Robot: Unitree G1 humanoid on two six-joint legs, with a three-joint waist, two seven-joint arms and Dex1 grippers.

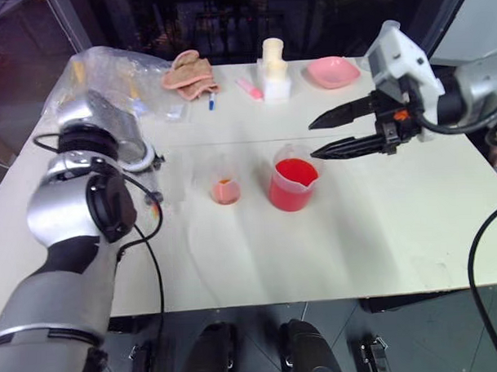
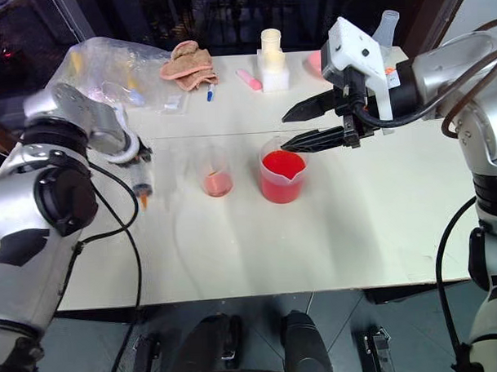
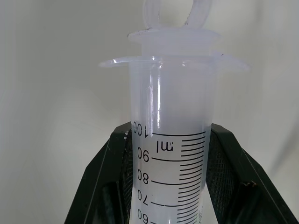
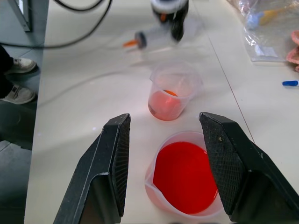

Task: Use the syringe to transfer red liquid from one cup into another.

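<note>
Left eye view: left tool [image 1: 146, 161] clamping the syringe [image 1: 154, 207] near the desk [image 1: 373, 247] left edge, orange tip pointing down, clear of the surface. Small cup [image 1: 225, 183] with shallow red liquid [image 1: 225, 192] sitting just left of the big spouted cup [image 1: 294, 183], much fuller with red.

Right eye view: right tool [image 2: 295, 127] hanging wide open and empty just above the big cup [image 2: 281, 175] rim, not touching.

Left wrist view: fingers [image 3: 105, 177] pressing both sides of the barrel [image 3: 173, 163] around the upper graduation marks, plunger seemingly pushed in, no red inside.

Right wrist view: jaws framing the big cup [image 4: 184, 179], small cup [image 4: 170, 93] beyond.

Advice: carrying the syringe upright toward the big cup, sinking the tip below the red surface before drawing, avoiding knocking the small cup on the way, freeing the right tool for pulling the plunger.
</note>
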